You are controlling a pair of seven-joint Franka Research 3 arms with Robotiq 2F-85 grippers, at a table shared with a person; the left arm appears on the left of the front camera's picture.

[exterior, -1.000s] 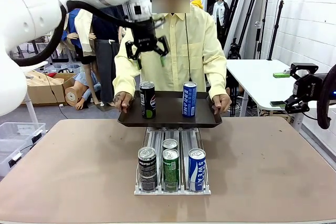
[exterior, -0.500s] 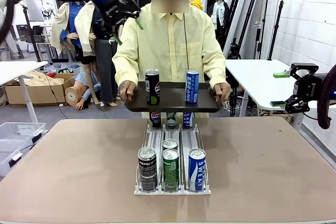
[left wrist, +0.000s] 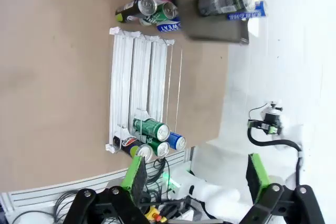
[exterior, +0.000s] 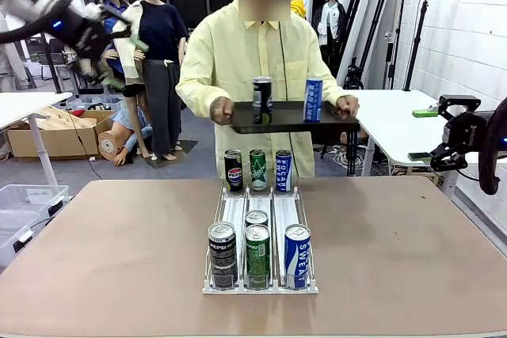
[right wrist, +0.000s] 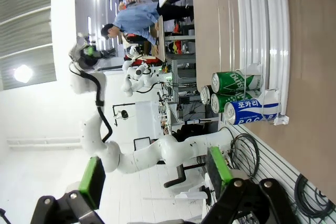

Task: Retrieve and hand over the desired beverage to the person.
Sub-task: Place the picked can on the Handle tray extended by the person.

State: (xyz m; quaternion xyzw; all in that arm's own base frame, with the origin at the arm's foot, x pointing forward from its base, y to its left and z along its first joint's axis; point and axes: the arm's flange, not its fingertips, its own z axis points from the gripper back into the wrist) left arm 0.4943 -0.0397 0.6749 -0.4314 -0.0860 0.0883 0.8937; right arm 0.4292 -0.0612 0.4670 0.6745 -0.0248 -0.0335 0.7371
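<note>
Apparently the handover is done: the person (exterior: pixel 253 61) at upper centre holds a dark tray (exterior: pixel 317 120) bearing a black can (exterior: pixel 262 100) and a blue can (exterior: pixel 314 100), both upright, long axes vertical, tops up. The left gripper (exterior: pixel 107 37) hangs at upper left, jaws apart and empty; the right gripper (right wrist: pixel 157 179) is also spread (nothing between). Next, I'd judge, comes parking the arms.

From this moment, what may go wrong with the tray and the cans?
1. The two cans stand upright on the dark tray that the person holds in the air; a tilt may topple them.
2. The tray hangs above the three cans at the far end of the rack; a fallen can may hit them.
</note>
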